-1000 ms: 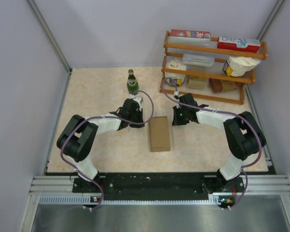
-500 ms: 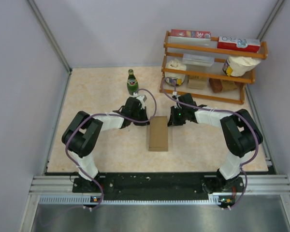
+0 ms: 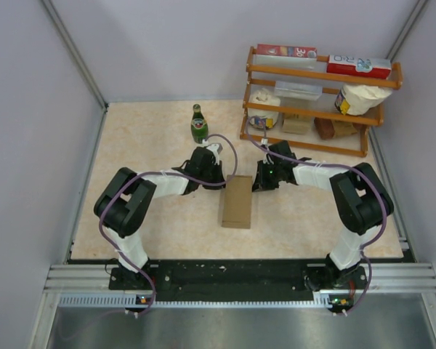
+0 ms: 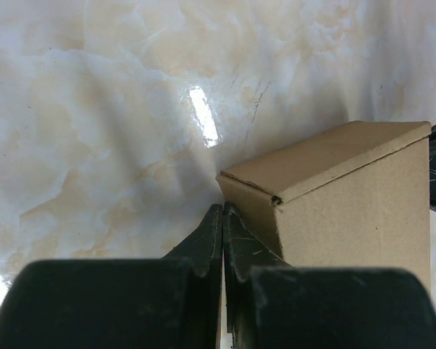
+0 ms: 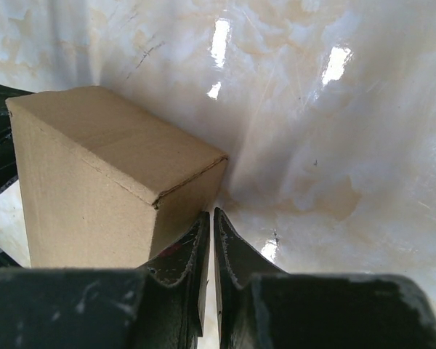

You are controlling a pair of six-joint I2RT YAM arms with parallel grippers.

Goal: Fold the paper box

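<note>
**A:** Start with the big things. What does the table carry?

**B:** The marbled table (image 3: 152, 138) has a wooden rack (image 3: 316, 74) at its far right, stocked with cartons and bags. The left arm (image 3: 163, 185) and the right arm (image 3: 316, 177) both reach in toward the middle.

**A:** And the paper box?

**B:** The paper box (image 3: 237, 201) lies flat near the table's centre, between the two wrists, with its long side running away from the bases. It reads as a closed oblong box rather than a flat sheet: the walls are up and the top panel is down.

**A:** So the folding is finished?

**B:** Mostly, I'd judge. The left wrist view shows a small gap at a far-end corner, where the top panel meets the wall. The right wrist view shows a thin seam along that end's edge. I cannot read the near end in detail. What looks left is pressing those far-end edges flush.

**A:** Anything smaller?

**B:** A green bottle (image 3: 198, 125) stands beyond the left wrist, apart from the box.

**A:** And the jaws?

**B:** The left jaws are pressed fully together and grip nothing, their tips touching the box's far-left corner. The right jaws are closed to a hairline slit and are also empty. Their tips sit just beside the far-right corner, and I cannot tell whether they touch it.
</note>
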